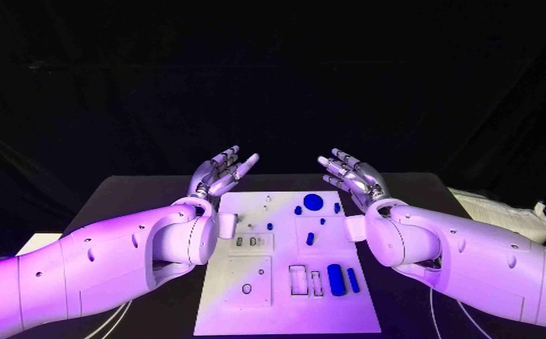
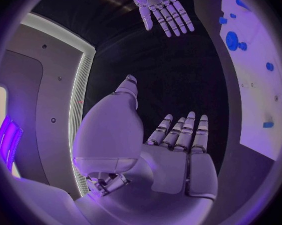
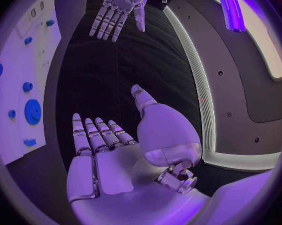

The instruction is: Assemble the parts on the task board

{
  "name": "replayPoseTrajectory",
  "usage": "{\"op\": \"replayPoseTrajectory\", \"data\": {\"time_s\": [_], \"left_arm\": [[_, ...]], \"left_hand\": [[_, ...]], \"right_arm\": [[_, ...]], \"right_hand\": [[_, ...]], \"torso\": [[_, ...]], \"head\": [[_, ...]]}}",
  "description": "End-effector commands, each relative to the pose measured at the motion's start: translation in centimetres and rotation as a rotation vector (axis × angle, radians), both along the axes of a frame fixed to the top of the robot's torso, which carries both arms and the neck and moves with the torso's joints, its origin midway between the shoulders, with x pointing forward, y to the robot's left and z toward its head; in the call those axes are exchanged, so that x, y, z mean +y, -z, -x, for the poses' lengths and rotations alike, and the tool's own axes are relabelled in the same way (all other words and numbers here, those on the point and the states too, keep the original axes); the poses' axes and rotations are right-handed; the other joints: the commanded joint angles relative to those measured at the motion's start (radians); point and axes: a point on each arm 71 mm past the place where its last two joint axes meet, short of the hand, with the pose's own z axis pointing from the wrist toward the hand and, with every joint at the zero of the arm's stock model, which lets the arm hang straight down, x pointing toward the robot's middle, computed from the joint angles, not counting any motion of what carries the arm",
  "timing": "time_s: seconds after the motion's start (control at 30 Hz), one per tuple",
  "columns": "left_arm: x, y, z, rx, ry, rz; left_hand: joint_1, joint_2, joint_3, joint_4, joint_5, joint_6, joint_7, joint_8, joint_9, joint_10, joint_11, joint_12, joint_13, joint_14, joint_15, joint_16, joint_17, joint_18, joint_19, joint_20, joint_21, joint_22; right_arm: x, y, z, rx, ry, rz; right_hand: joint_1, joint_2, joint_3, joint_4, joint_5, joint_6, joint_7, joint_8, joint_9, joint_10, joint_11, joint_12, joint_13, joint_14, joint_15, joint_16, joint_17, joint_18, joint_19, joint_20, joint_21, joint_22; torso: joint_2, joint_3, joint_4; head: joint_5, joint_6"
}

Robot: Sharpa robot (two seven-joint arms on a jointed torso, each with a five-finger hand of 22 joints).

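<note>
The white task board (image 1: 239, 319) lies in the middle of the black table. Blue parts rest on it: a round disc (image 1: 313, 202), a small peg (image 1: 309, 238), and two long pieces (image 1: 337, 279) near its right front. My left hand (image 1: 221, 171) hovers above the board's far left corner, fingers spread, holding nothing. My right hand (image 1: 352, 176) hovers above the far right corner, also open and empty. In the left wrist view my left hand (image 2: 178, 150) shows flat with the board (image 2: 256, 100) beside it. The right wrist view has my right hand (image 3: 100, 150) beside the board (image 3: 15, 135).
White papers (image 1: 501, 211) lie at the table's right edge. The black table (image 1: 136, 193) runs round the board on both sides. Each wrist view catches the other hand: my right hand (image 2: 161, 7) and my left hand (image 3: 118, 7).
</note>
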Motion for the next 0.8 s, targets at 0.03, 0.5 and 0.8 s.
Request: {"op": "replayPoseTrajectory", "data": {"time_s": [0.03,0.5,0.8], "left_arm": [[-0.4,-0.1,0.0,-0.001,0.049,0.025],[0.8,-1.0,0.5,-0.058,0.119,0.016],[1.1,-2.3,1.6,-0.054,0.174,0.074]], "left_hand": [[0.058,0.023,0.025,0.014,0.003,0.060,0.132,0.014,0.007,0.058,0.022,0.010,0.006,0.073,0.022,0.015,0.009,0.029,0.045,0.012,0.014,0.008],[0.158,0.112,0.155,-0.057,0.048,0.600,0.075,0.096,0.036,0.714,-0.054,0.117,0.040,0.654,-0.083,0.163,0.075,0.099,0.643,-0.034,0.191,0.078],[0.133,0.088,0.158,-0.071,0.044,0.692,0.048,0.098,0.040,0.836,-0.091,0.112,0.047,0.792,-0.128,0.187,0.135,0.098,0.764,-0.078,0.211,0.080]], "right_arm": [[1.4,0.3,0.3,0.022,-0.229,0.014],[-1.1,-1.5,-0.8,-0.350,-0.219,0.438],[-1.3,-3.5,-1.3,-0.430,-0.195,0.591]], "right_hand": [[0.120,0.015,0.030,-0.063,0.008,0.148,0.157,0.025,0.016,0.186,0.018,0.028,0.016,0.205,0.012,0.031,0.017,0.046,0.168,0.009,0.055,0.027],[0.216,-0.006,0.083,-0.153,-0.045,0.649,0.103,0.068,0.038,0.689,-0.054,0.067,0.031,0.723,-0.073,0.087,0.035,0.124,0.463,-0.002,0.167,0.050],[0.199,-0.030,0.140,-0.179,-0.036,0.745,0.081,0.050,0.038,0.799,-0.086,0.040,0.030,0.873,-0.119,0.089,0.037,0.124,0.597,-0.055,0.229,0.059]], "torso": [[0.000,-0.0001,-0.0002],[0.050,-0.0040,0.0190],[0.099,-0.0084,0.0353]], "head": [[0.000,0.000],[-0.021,0.006],[-0.043,0.017]]}}
